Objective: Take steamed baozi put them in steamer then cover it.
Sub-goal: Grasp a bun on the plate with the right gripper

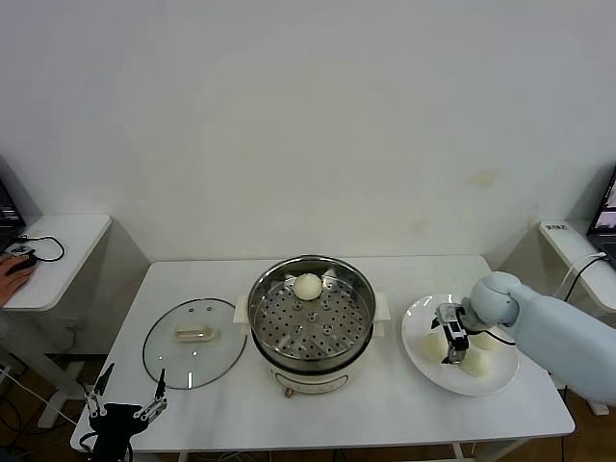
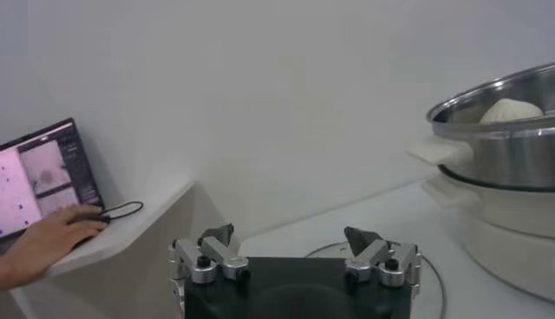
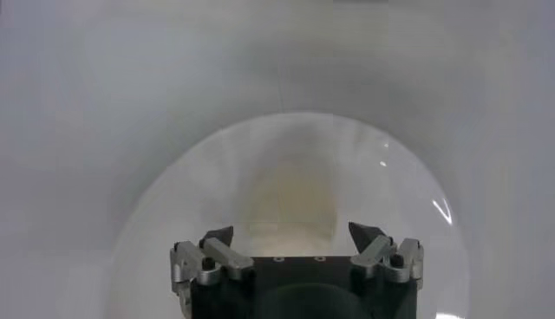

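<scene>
The steamer [image 1: 311, 322] stands at the table's middle with one baozi [image 1: 307, 286] on its perforated tray, toward the back. Three more baozi lie on a white plate [image 1: 438, 373] to the right: one [image 1: 433, 346] at the left, one [image 1: 474, 362] at the front, one [image 1: 486, 339] partly behind the arm. My right gripper [image 1: 452, 339] hangs open over the plate among them. In the right wrist view a cream baozi [image 3: 290, 199] lies just ahead of the right gripper [image 3: 292, 234], not gripped. The cover [image 1: 193, 342] lies flat left of the steamer. My left gripper [image 1: 125, 399] is parked open at the front left corner.
The left wrist view shows the left gripper [image 2: 295, 236] raised above the table, with the steamer [image 2: 503, 147] and its baozi [image 2: 512, 110] beyond. A side table [image 1: 53, 260] at the left holds a laptop [image 2: 43, 178] and a person's hand [image 2: 43, 243].
</scene>
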Controlling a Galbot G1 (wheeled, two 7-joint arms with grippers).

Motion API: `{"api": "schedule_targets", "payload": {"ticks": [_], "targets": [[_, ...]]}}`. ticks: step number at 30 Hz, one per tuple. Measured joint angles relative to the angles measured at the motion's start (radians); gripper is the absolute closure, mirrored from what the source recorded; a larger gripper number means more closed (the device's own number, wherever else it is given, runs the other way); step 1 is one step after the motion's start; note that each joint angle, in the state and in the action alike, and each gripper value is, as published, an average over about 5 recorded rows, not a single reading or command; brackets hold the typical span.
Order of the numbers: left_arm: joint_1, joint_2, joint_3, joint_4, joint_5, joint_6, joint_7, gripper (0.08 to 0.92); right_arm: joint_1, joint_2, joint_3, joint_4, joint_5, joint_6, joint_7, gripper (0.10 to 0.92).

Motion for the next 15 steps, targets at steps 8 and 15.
{"api": "schedule_targets", "payload": {"ticks": [8, 15], "targets": [[0.0, 0.0, -0.002, 0.002, 0.0, -0.002, -0.001, 0.177, -0.003, 0.023, 0.003, -0.026, -0.013, -0.008, -0.009, 0.28], [0.0, 0.0, -0.005, 0.004, -0.002, -0.003, -0.002, 0.177, 0.008, 0.021, -0.001, -0.03, -0.017, -0.008, -0.029, 0.366]]}}
